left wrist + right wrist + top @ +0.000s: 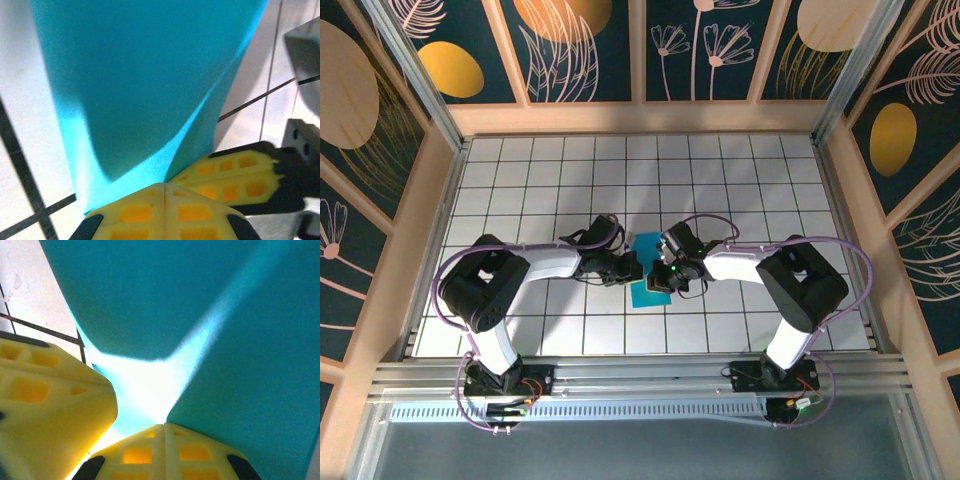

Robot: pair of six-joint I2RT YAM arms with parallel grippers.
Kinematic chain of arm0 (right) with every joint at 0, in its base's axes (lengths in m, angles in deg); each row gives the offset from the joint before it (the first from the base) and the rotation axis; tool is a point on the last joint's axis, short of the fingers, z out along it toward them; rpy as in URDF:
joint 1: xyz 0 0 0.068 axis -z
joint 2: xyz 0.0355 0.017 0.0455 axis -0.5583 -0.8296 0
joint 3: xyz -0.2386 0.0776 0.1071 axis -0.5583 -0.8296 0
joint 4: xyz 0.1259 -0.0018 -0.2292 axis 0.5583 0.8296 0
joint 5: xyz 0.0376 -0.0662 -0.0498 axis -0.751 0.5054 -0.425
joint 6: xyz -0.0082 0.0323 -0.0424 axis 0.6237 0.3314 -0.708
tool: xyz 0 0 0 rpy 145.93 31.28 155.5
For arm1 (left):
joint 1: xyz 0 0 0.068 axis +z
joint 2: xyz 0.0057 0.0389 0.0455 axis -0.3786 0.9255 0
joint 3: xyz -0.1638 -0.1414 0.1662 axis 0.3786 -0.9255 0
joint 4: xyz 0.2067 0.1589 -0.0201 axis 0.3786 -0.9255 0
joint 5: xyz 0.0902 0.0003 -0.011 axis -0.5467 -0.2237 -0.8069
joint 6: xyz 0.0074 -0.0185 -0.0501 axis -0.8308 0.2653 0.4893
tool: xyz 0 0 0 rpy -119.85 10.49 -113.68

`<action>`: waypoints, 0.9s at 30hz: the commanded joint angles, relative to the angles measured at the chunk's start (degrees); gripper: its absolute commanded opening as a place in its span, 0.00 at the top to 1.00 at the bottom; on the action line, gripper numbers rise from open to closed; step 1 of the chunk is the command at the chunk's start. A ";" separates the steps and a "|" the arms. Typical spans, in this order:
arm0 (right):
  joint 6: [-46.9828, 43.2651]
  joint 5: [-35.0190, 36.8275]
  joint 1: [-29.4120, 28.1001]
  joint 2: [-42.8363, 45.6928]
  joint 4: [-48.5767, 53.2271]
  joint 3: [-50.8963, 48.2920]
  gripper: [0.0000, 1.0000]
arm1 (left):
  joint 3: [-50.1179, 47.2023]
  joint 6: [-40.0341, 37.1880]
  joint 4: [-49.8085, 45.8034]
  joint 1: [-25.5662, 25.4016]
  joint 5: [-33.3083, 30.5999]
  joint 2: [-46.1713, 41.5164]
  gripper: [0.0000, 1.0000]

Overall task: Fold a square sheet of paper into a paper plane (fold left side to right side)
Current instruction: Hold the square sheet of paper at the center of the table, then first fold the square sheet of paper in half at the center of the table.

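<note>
— What do we see nearest to us?

— At the near edge of the surface [520, 190] a metal rail [640, 375] carries both bases. From there the left arm [535, 265] and the right arm [750, 265] bend inward and meet about the middle of the white grid tiles, a little toward the near edge.

— And the hands?

— In the top view we find the left hand [632, 268] and the right hand [658, 274] just beside each other, both over the cyan-blue sheet of paper [642, 295]. A corner of the sheet shows on their far side and a wider patch on their near side.

— Are they gripping it?

— Yes. In the left wrist view the left hand [164, 197] has its yellow fingers pressed together with the sheet of paper [150, 75] clamped between them. The right hand's yellow fingers [230, 175] sit close against them, on the right of that view. In the right wrist view the right hand [165, 437] is likewise closed on the sheet of paper [165, 295], with the left hand's fingers [45, 405] just to the left.

— How does the paper lie?

— It spreads away from both grips and is not flat. A bright ridge runs through it from the pinched spot, with darker blue faces on either side. White tile with dark grid lines shows past its edges. We cannot tell whether the pinched part touches the surface.

— And farthest away?

— Beyond the far edge stands a wooden frame with dark floral panels [580, 45].
</note>
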 commanded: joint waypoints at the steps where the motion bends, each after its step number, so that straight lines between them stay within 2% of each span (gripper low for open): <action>1: -1.99 5.32 -0.27 -2.79 6.33 -1.00 1.00 | 1.53 0.42 -0.34 0.63 0.06 0.46 1.00; 27: -3.31 8.64 -0.22 -5.15 8.78 -0.73 1.00 | 0.55 -0.45 4.95 3.26 -2.97 5.48 1.00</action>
